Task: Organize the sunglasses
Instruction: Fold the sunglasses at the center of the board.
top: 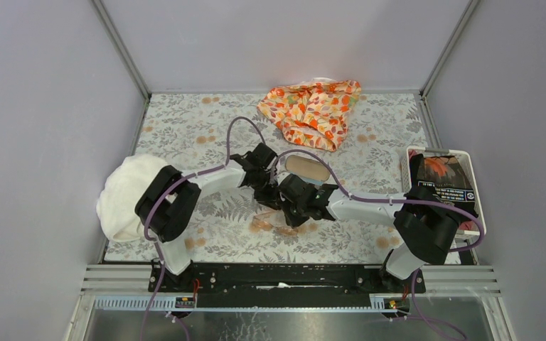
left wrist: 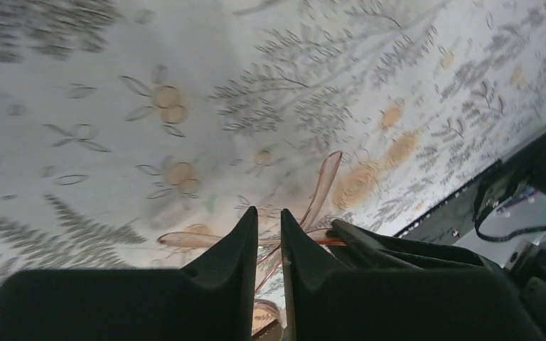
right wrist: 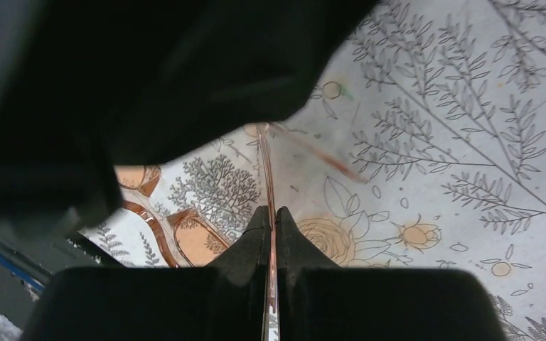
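The sunglasses (right wrist: 185, 238) are a small pair with a thin, see-through orange-pink frame and pale lenses that let the printed leaves show through. Their slim arms are folded across each other and taper to narrow tips. They lie on the flowered table (top: 185, 128), just toward 6 o'clock from its middle, and are mostly hidden under the two grippers in the top view.

The right gripper (right wrist: 271, 212) comes in from 3 o'clock. Its fingers are pressed together on one arm of the glasses, which runs straight out between them toward 12 o'clock in its wrist view. The lenses lie at 9 o'clock of the fingertips.

The left gripper (left wrist: 269, 217) comes in from 10 o'clock. Its fingers are nearly together and above the other arm, which slants up through the narrow slot toward 1 o'clock.

A tan case (top: 307, 168) lies just beside the grippers at 1 o'clock. An orange leaf-print cloth (top: 313, 110) sits crumpled at the table's 12 o'clock edge. A white basket (top: 411, 158) stands at 3 o'clock and a white bundle (top: 121, 195) at 9 o'clock.
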Tool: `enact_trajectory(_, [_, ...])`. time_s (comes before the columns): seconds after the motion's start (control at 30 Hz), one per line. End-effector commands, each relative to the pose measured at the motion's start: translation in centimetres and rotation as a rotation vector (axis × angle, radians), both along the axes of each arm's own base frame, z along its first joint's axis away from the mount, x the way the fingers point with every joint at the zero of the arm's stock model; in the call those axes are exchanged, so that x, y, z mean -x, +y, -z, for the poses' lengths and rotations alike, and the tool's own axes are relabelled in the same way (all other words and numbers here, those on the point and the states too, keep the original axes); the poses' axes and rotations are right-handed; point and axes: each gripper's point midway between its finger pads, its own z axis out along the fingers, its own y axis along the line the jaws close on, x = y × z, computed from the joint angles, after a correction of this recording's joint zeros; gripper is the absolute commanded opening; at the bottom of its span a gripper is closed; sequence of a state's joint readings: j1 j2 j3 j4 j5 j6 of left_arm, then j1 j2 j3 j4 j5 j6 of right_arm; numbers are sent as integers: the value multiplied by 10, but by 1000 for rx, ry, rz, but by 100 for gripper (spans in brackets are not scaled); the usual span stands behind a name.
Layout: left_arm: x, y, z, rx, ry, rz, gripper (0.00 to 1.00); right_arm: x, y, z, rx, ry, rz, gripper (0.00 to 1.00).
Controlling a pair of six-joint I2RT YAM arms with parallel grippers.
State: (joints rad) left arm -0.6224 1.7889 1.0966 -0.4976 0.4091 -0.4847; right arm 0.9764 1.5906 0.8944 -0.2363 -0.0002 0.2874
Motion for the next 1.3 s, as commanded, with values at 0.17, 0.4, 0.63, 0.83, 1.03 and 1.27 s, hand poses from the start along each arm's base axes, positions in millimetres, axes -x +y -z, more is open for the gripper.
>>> enact_trajectory(0.17, [37, -15, -3, 104, 56, 89, 22, -7, 11, -18, -57, -58, -27, 0])
enact_trajectory(0.4, [31, -3, 1, 35, 36, 66, 22, -11, 7, -26, -69, -87, 13, 38])
enact_trajectory(0.63, [24, -1, 1, 23, 26, 49, 21, -18, -8, -59, -99, -170, 102, 45])
enact_trajectory(0.83, [20, 4, 3, 8, 24, 43, 21, 24, -4, -69, -235, -33, 105, 43])
enact_trajectory(1.03, [15, 4, 6, 14, 26, 42, 21, 80, 3, -45, -229, 15, 87, 42])
enact_trajectory(1.27, [18, 5, 14, 8, 47, 55, 21, 80, 8, -14, -153, -3, 200, 42])
